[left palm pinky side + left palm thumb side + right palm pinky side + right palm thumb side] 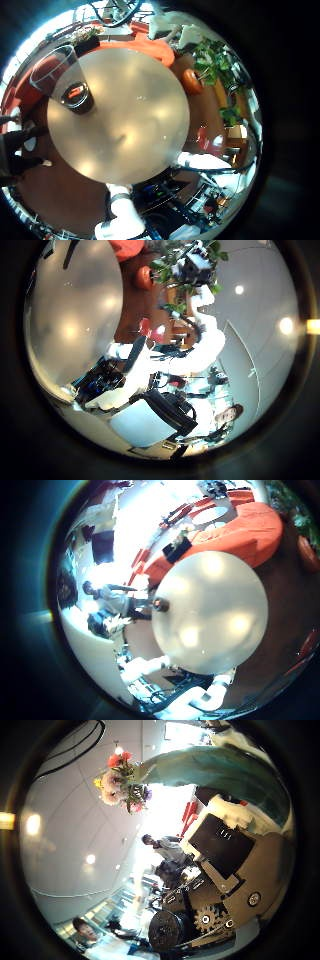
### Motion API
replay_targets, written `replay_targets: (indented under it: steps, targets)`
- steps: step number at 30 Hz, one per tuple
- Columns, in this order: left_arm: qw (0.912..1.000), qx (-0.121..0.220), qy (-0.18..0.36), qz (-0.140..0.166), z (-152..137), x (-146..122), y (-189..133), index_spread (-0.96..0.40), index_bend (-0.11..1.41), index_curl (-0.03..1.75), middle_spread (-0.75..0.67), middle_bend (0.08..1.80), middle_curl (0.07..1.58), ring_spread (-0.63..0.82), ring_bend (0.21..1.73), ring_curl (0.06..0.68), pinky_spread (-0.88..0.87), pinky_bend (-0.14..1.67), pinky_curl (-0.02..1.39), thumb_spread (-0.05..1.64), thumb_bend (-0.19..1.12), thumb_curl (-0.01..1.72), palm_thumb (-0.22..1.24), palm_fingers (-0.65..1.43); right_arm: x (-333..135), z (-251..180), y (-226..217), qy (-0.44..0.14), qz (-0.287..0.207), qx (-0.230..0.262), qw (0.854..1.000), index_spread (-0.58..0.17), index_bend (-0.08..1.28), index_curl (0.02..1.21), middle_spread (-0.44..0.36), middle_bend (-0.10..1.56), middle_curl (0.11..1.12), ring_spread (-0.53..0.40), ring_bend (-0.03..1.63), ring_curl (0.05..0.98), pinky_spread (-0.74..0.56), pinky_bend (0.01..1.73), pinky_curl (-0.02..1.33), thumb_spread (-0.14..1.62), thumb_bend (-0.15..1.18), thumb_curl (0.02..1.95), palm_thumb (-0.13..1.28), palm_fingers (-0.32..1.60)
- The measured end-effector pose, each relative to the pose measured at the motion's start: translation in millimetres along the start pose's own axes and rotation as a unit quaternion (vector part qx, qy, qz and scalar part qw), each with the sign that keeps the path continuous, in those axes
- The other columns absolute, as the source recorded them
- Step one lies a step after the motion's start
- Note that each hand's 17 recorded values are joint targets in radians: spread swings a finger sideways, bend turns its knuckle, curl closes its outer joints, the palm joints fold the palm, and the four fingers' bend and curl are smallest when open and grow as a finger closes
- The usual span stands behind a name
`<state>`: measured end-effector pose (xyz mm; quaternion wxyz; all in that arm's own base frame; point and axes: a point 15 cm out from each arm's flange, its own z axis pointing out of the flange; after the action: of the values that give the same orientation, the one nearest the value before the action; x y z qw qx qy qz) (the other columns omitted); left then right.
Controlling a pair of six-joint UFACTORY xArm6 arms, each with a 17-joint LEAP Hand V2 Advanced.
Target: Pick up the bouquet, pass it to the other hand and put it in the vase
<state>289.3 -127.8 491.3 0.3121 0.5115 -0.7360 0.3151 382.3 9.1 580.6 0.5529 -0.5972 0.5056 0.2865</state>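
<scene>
The bouquet (121,775) shows in the right thumb side palm view, its flower heads held up in the air towards the ceiling. Its wrapped stem (205,765) runs close past the palm, and my right hand (225,855) is shut on it. In the left little finger side palm view a tall clear vase (50,70) stands near the edge of the round table (130,125), far below my left hand. The left thumb side palm view shows a hand (180,338) in the air beside the table (70,315).
A short dark pot (78,97) stands beyond the table's edge by the orange seating and also shows in the right little finger side palm view (160,605). A potted plant (205,60) stands on the floor beside the table. Chairs and furniture ring the table (210,610).
</scene>
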Motion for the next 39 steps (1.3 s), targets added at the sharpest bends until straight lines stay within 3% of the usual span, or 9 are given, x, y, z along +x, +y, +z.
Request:
replay_targets:
  steps: [4, 8, 17, 25, 31, 35, 39]
  targets:
    - [0.9945, 0.056, 0.087, 0.016, -12, 22, -17, 0.09, 0.16, 0.34, 0.28, 0.20, 0.36, 0.46, 0.53, 0.199, 0.43, 0.21, 0.33, 1.10, -0.03, 0.31, 0.28, 0.29, -11, 22, 24, -0.081, 0.008, -0.047, 0.996, -0.231, 1.18, 0.92, -0.148, 1.35, 0.88, -0.195, 1.46, 0.727, -0.19, 1.27, 0.89, 0.84, 0.02, 1.21, 1.16, 1.12]
    - [0.9804, 0.095, 0.170, 0.029, -25, 42, -30, 0.11, 0.15, 0.33, 0.28, 0.20, 0.37, 0.46, 0.55, 0.201, 0.42, 0.23, 0.34, 1.06, -0.03, 0.31, 0.25, 0.27, -18, 51, 49, -0.131, 0.008, -0.105, 0.986, -0.230, 1.18, 0.92, -0.147, 1.35, 0.88, -0.195, 1.46, 0.727, -0.20, 1.26, 0.91, 0.84, 0.02, 1.24, 1.15, 1.12]
    - [0.9470, 0.122, 0.293, 0.049, -51, 65, -38, 0.16, 0.14, 0.30, 0.33, 0.20, 0.36, 0.48, 0.60, 0.208, 0.42, 0.30, 0.35, 1.00, -0.03, 0.32, 0.24, 0.21, -30, 103, 94, -0.172, 0.009, -0.215, 0.961, -0.228, 1.18, 0.91, -0.145, 1.35, 0.88, -0.195, 1.46, 0.727, -0.20, 1.24, 0.93, 0.84, 0.01, 1.28, 1.15, 1.12]
    - [0.9289, 0.081, 0.353, 0.077, -49, 91, -33, 0.18, 0.14, 0.28, 0.36, 0.25, 0.38, 0.49, 0.64, 0.207, 0.45, 0.33, 0.35, 0.95, -0.03, 0.33, 0.27, 0.19, -32, 136, 120, -0.167, 0.010, -0.281, 0.945, -0.227, 1.19, 0.91, -0.144, 1.36, 0.87, -0.195, 1.46, 0.727, -0.20, 1.22, 0.96, 0.84, 0.00, 1.32, 1.15, 1.12]
    - [0.9193, 0.056, 0.381, 0.080, -39, 102, -37, 0.16, 0.16, 0.27, 0.20, 0.49, 0.45, 0.43, 0.64, 0.190, 0.40, 0.30, 0.34, 0.93, -0.02, 0.34, 0.31, 0.35, -25, 156, 132, -0.155, 0.017, -0.315, 0.936, -0.227, 1.19, 0.91, -0.144, 1.36, 0.87, -0.196, 1.46, 0.729, -0.20, 1.22, 0.98, 0.84, 0.00, 1.34, 1.15, 1.11]
    - [0.9156, 0.042, 0.392, 0.080, -33, 108, -37, 0.08, 0.17, 0.28, 0.03, 0.66, 0.55, 0.20, 0.71, 0.208, 0.23, 0.34, 0.35, 0.92, -0.02, 0.34, 0.33, 0.55, -8, 163, 132, -0.127, 0.025, -0.318, 0.939, -0.227, 1.19, 0.91, -0.145, 1.36, 0.87, -0.197, 1.46, 0.730, -0.20, 1.21, 0.99, 0.85, 0.00, 1.35, 1.15, 1.11]
    - [0.9131, 0.019, 0.400, 0.077, -22, 116, -35, -0.05, 0.19, 0.28, -0.15, 0.77, 0.61, -0.16, 0.91, 0.258, -0.15, 0.61, 0.41, 0.92, -0.01, 0.35, 0.38, 0.99, 12, 167, 124, -0.110, 0.035, -0.314, 0.942, -0.227, 1.19, 0.91, -0.145, 1.36, 0.87, -0.197, 1.46, 0.732, -0.19, 1.21, 1.00, 0.85, 0.00, 1.36, 1.15, 1.12]
